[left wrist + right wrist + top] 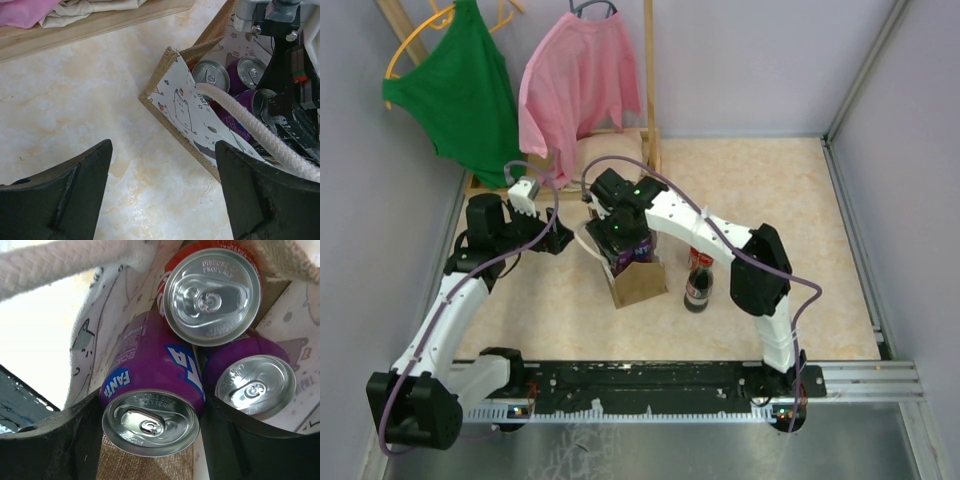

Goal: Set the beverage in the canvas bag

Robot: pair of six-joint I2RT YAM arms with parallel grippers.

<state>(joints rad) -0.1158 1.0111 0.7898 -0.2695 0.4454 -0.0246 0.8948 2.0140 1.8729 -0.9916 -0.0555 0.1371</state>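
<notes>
canvas bag [642, 285] stands near the worktop's middle, slightly toward the near edge; right gripper [152, 407] reaches inside it, fingers clamped on a purple fanta can [150, 385], beside a red can [212, 295] and a second purple can [255, 385]; left gripper [162, 150] gapes wide, empty, just beside the bag toward the left edge

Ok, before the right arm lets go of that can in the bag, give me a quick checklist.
1. Fanta can held between the right gripper fingers: ok.
2. Can inside the canvas bag, beside the red can and second purple can: ok.
3. Bag mouth open: ok.
4. Can resting on the bag's bottom: cannot tell.
5. White handle free of the open left gripper: cannot tell; it runs up against one finger.
</notes>
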